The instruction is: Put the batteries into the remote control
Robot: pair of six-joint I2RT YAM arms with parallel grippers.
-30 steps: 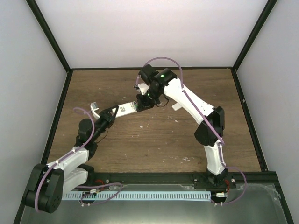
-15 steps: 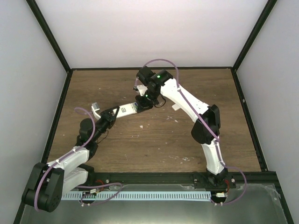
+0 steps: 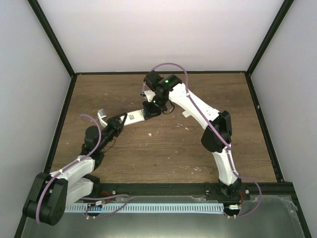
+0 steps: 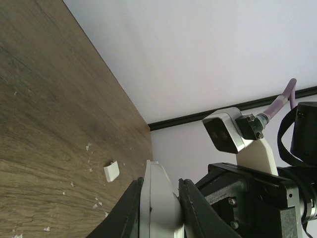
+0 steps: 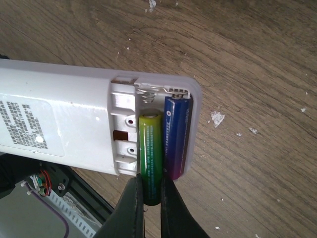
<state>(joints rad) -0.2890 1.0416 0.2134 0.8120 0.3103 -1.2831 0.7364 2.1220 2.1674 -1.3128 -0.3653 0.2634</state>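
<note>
The remote control (image 5: 59, 121) hangs above the table with its back up and its battery bay open. My left gripper (image 4: 159, 184) is shut on its edges; in the top view this gripper (image 3: 122, 120) holds the remote control (image 3: 136, 116) at its left end. The purple battery (image 5: 176, 136) lies in the bay's outer slot. The green battery (image 5: 150, 148) lies beside it in the inner slot, its near end sticking out past the remote's edge. My right gripper (image 5: 151, 196) is shut on that near end, and in the top view it (image 3: 151, 110) is at the remote's right end.
A small white squarish plastic piece (image 3: 187, 113) lies on the wooden table (image 3: 163, 148) to the right of the grippers; the same white piece (image 4: 112, 171) appears in the left wrist view. Black frame rails and white walls border the table.
The right arm's wrist and elbow have shifted slightly left toward the remote. The left arm and the remote have stayed where they were.
</note>
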